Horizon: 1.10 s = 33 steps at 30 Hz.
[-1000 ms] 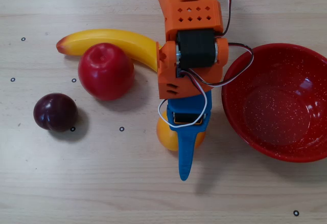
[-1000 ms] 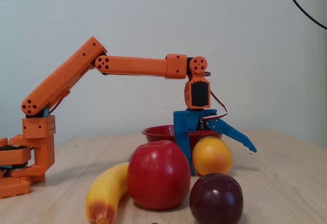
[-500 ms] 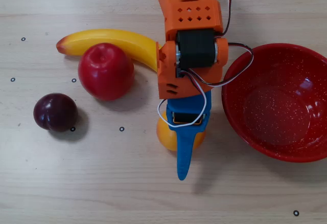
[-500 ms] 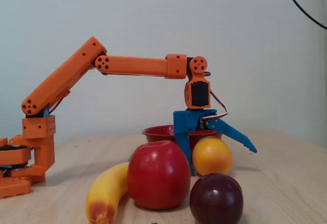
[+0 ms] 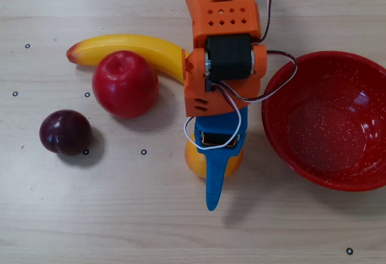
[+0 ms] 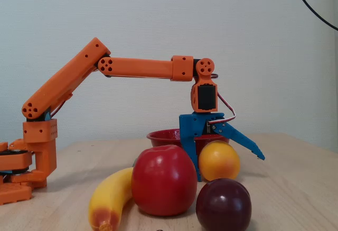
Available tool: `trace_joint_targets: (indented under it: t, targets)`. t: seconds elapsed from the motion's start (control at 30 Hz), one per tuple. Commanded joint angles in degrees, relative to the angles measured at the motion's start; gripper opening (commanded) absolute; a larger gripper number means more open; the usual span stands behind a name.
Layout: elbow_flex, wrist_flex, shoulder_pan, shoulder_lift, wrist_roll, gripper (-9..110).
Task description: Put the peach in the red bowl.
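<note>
The tool [image 6: 224,165] is down at the table [image 5: 120,228] with its jaws spread wide, the straight fixed finger standing upright on one side of the peach [image 6: 218,160] and the movable blue finger angled out and up on the other side, clear of the fruit in the fixed view. In the overhead view the peach [image 5: 194,163] shows only as a yellow-orange rim under the blue tool [image 5: 212,173], so the fruit sits between the fingers but nothing is clamped on it yet; it rests on the table. I judge this to be the reach-and-enclose step, with the grip still to be made. The next move calls for closing the moving finger evenly onto the round, smooth peach so it does not squirt out sideways, then lifting it high enough to pass the rim of the red bowl [image 5: 329,128], which lies near the tool on the right in the overhead view and appears empty. Farther off on the left in that view are the red apple [image 5: 125,84], the banana [image 5: 129,50] touching it, and the plum [image 5: 65,132], all well clear of the path to the bowl.
</note>
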Motion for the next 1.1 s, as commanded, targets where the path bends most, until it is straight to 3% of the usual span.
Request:
trace_joint_targets:
  t: [0.0, 0.67, 1.07]
  targets:
    - [0.2, -1.1, -2.4, 2.5, 0.5, 51]
    - [1.2, -1.4, -2.5, 2.4, 1.0, 42]
    - [1.3, -0.8, -2.8, 2.4, 1.7, 31]
